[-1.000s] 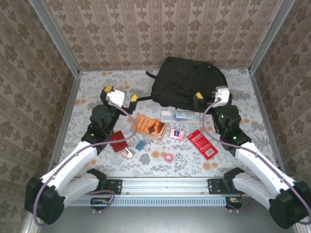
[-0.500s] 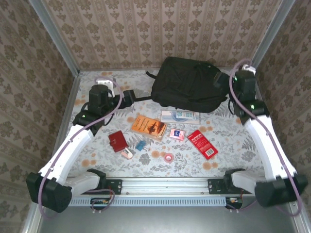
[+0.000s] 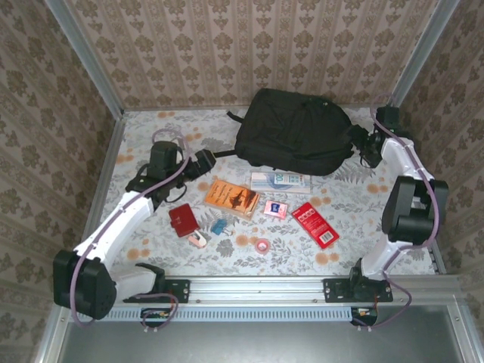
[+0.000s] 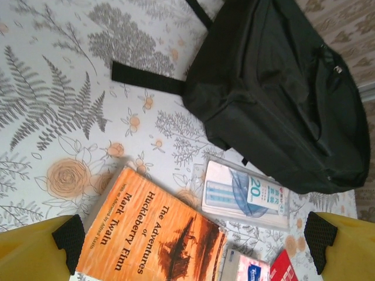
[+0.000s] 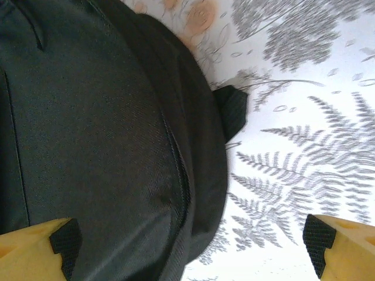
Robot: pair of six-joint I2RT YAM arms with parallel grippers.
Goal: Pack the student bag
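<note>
Overhead view first: we see the bag [image 3: 295, 140] lying flat at the far middle of the table [image 3: 144, 128]. Left arm runs low from its base up the left side, forearm stretched forward. The left gripper [image 3: 203, 161] points right, near the strap [image 3: 221, 152] sticking out of the bag's left side. Right arm is folded sharply at the elbow along the right edge. The right gripper [image 3: 364, 145] points left, just beside the bag's right side. A book [image 3: 232, 198], a red wallet [image 3: 182, 219] and other small stuff lie in front of the bag, between the arms.

Left wrist view: we get both fingers [image 4: 70, 237] spread wide with nothing held, above the book, with the bag at upper right.

Right wrist view: jaws wide apart here too, and empty. One finger [image 5: 64, 240] hangs over the bag's fabric, the other over bare table.
</note>
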